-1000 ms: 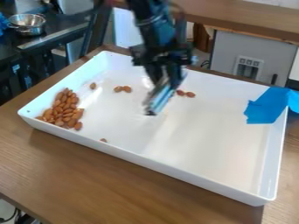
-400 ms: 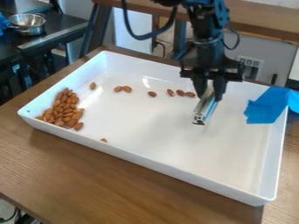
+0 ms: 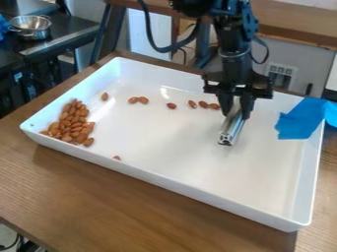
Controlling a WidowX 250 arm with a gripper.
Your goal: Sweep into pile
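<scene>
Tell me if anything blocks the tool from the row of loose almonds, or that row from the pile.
Nothing visible does. The tool, holding a metal bar, is beside the row of loose almonds. Between the row and the pile, I see only bare floor of the tray.

A metal bowl point(image 3: 31, 28) sits on a dark counter point(image 3: 68, 32), blue tape point(image 3: 301, 120) at right.
</scene>
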